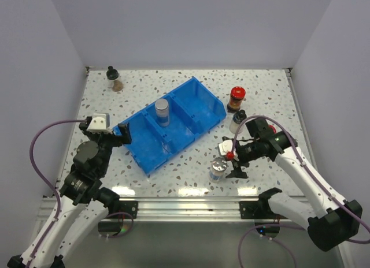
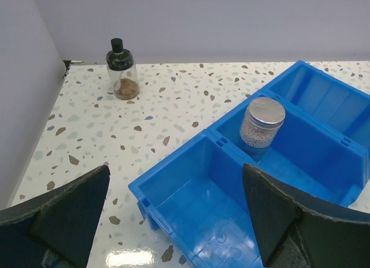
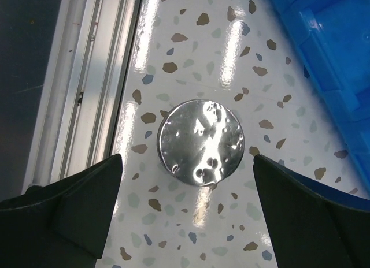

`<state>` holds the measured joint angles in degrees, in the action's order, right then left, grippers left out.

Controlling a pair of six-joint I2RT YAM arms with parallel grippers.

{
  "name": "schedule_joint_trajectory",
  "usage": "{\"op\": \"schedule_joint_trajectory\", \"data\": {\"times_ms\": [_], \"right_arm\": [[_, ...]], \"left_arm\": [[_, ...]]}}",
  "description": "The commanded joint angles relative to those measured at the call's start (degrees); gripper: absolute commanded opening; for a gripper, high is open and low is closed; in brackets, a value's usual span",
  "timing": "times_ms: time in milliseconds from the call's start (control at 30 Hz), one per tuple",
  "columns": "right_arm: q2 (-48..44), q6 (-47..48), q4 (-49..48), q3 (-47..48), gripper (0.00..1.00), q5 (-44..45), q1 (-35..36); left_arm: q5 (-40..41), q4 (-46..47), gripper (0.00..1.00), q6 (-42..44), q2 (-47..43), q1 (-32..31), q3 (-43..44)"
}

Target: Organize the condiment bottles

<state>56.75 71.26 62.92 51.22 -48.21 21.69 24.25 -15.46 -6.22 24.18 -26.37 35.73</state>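
A silver-capped bottle [image 1: 162, 111] stands in the middle compartment of the blue bin [image 1: 199, 93]; it also shows in the left wrist view [image 2: 263, 123]. A second silver-capped bottle [image 1: 218, 168] stands on the table; the right wrist sees its cap [image 3: 200, 142] from above. My right gripper [image 1: 229, 160] [image 3: 191, 222] is open, just right of and above this bottle, not touching it. A black-capped bottle [image 1: 238, 121] and a red-capped bottle [image 1: 236, 98] stand right of the bin. Another black-capped bottle [image 1: 113, 77] [image 2: 122, 71] stands far left. My left gripper [image 1: 113, 131] [image 2: 173, 222] is open and empty at the bin's near-left end.
The bin lies diagonally mid-table; its near compartment [image 2: 202, 193] and far compartment [image 2: 329, 97] hold nothing. A bin corner [image 3: 335, 60] shows in the right wrist view. The metal rail [image 1: 185, 205] runs along the table's front edge. White walls enclose the sides and back.
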Motion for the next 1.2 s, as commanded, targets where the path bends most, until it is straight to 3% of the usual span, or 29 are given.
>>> {"op": "schedule_joint_trajectory", "data": {"times_ms": [0,233,333,467,500,567,600,767,833,1000,1167], "right_arm": [[2.7,-6.4,-7.9,-0.4,0.99,4.1,3.2],[6.8,-9.6,-12.4,-1.3,0.98,8.6,9.1],[6.9,-9.5,-12.0,-1.4,0.90,9.9,9.9],[6.7,-9.4,-11.1,-1.5,0.63,9.0,10.7],[6.7,-9.4,-11.1,-1.2,0.51,8.8,11.0],[7.8,-10.0,-10.5,-0.5,0.39,8.7,12.0],[8.3,-10.0,-9.8,0.8,0.28,9.4,12.4],[13.3,-14.4,-2.6,12.5,0.14,9.9,13.7],[14.8,-20.4,-2.7,20.6,0.00,10.7,13.8],[19.8,-30.6,-4.0,36.3,0.00,12.7,13.8],[23.9,-39.9,-13.9,42.9,0.00,19.2,14.2]], "left_arm": [[2.7,3.2,1.00,0.9,-1.2,0.1,-0.7],[4.3,2.9,1.00,0.3,-3.8,0.2,-1.4],[4.8,2.6,1.00,0.2,-3.8,0.1,-1.2],[4.8,2.7,1.00,0.1,-3.8,0.1,-1.4],[4.8,2.6,1.00,0.1,-3.9,0.1,-1.4],[4.8,2.5,1.00,0.0,-3.9,0.1,-1.4],[4.9,2.5,1.00,-0.1,-4.1,0.1,-1.4],[5.5,2.6,1.00,-0.1,-4.2,0.1,-1.5],[5.5,2.7,1.00,0.0,-4.0,0.1,-1.6],[5.6,2.6,1.00,0.0,-3.6,0.1,-1.6],[6.2,2.5,1.00,-0.1,-3.5,0.1,-1.7]]}}
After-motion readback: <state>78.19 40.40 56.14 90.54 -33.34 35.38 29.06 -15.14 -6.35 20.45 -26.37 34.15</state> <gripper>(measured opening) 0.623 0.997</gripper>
